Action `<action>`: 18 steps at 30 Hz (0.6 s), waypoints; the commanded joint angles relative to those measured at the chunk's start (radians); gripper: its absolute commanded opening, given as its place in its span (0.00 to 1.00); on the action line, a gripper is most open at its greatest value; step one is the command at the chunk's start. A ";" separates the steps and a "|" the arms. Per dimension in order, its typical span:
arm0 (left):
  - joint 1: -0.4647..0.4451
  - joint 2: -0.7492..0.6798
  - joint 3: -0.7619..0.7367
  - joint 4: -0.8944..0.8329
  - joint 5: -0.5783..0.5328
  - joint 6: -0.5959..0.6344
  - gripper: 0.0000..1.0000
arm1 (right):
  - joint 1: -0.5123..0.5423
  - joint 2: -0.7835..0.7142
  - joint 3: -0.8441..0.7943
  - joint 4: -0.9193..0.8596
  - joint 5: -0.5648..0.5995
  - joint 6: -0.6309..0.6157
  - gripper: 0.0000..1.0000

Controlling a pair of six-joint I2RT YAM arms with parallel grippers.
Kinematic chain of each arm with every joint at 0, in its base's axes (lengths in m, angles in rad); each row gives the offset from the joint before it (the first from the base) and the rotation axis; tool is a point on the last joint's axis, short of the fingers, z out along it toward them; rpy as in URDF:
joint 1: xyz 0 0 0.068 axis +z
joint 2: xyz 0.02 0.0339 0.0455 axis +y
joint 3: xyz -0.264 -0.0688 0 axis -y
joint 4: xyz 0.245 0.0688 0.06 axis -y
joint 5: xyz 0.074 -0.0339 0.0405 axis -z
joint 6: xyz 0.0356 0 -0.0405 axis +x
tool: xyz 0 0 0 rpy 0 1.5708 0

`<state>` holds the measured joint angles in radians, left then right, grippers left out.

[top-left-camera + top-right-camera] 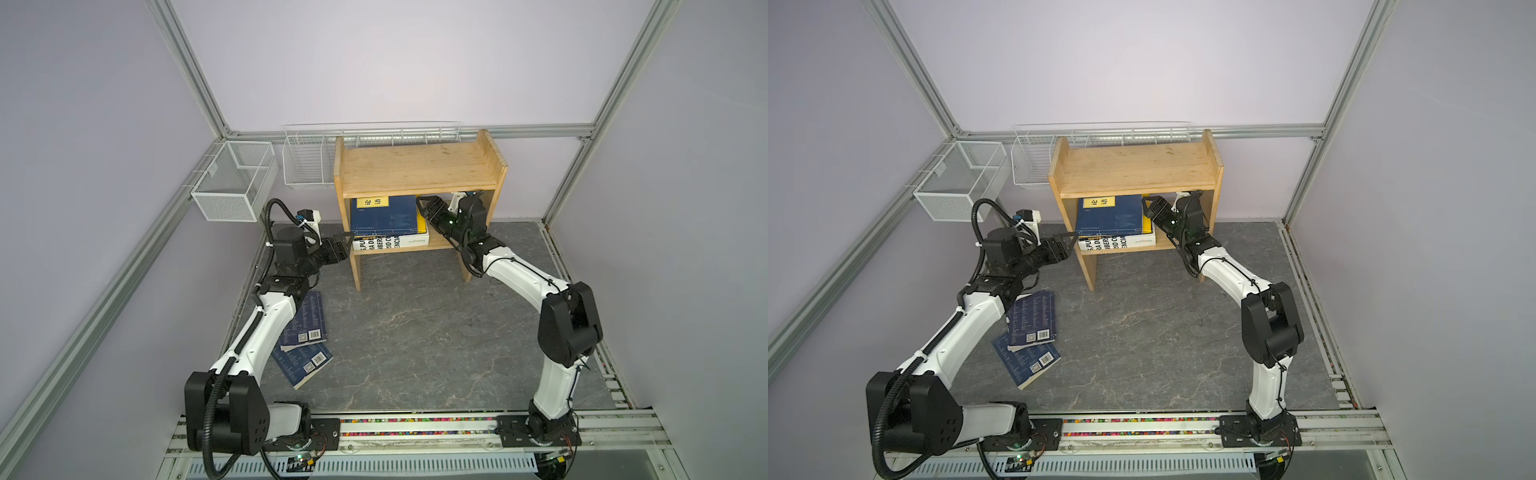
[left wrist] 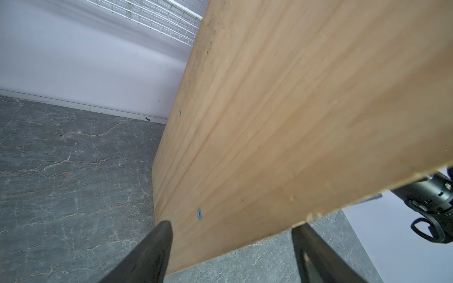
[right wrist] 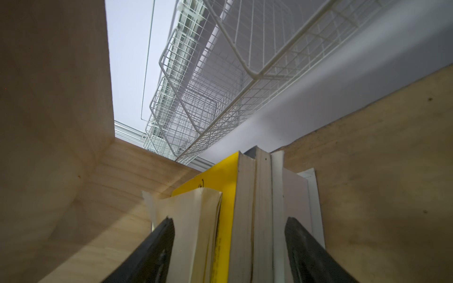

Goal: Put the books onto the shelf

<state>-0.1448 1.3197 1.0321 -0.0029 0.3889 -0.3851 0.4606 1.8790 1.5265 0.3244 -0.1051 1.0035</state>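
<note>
The pine shelf (image 1: 419,174) (image 1: 1138,166) stands at the back. Its lower tier holds a flat stack of books: a navy one with a yellow label (image 1: 384,216) on top, a yellow one (image 3: 228,196) under it and a thick white one (image 1: 390,242) at the bottom. Two more navy books (image 1: 311,320) (image 1: 305,361) lie overlapping on the floor under my left arm. My right gripper (image 1: 421,206) (image 3: 230,220) is inside the lower tier, open, its fingers either side of the stack's page edges. My left gripper (image 1: 348,240) (image 2: 234,225) is open against the shelf's left side panel (image 2: 282,122).
A white mesh basket (image 1: 232,183) hangs on the left wall. A wire basket (image 1: 309,162) hangs at the back just left of the shelf, and a long wire rack (image 1: 374,133) runs behind the shelf's top. The floor is grey marbled stone (image 1: 415,332).
</note>
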 commanded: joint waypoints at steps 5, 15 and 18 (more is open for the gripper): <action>0.001 -0.022 -0.017 0.005 -0.010 -0.001 0.78 | 0.010 -0.102 -0.090 0.095 0.107 0.070 0.75; 0.001 -0.016 -0.027 0.027 -0.004 -0.012 0.78 | 0.022 -0.174 -0.194 0.119 0.047 0.075 0.77; 0.001 -0.016 -0.029 0.031 -0.001 -0.014 0.79 | 0.036 -0.224 -0.267 0.204 0.039 -0.065 0.80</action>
<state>-0.1448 1.3148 1.0149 0.0051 0.3893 -0.3920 0.4786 1.7195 1.3060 0.4137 -0.0498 1.0378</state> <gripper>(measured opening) 0.785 0.792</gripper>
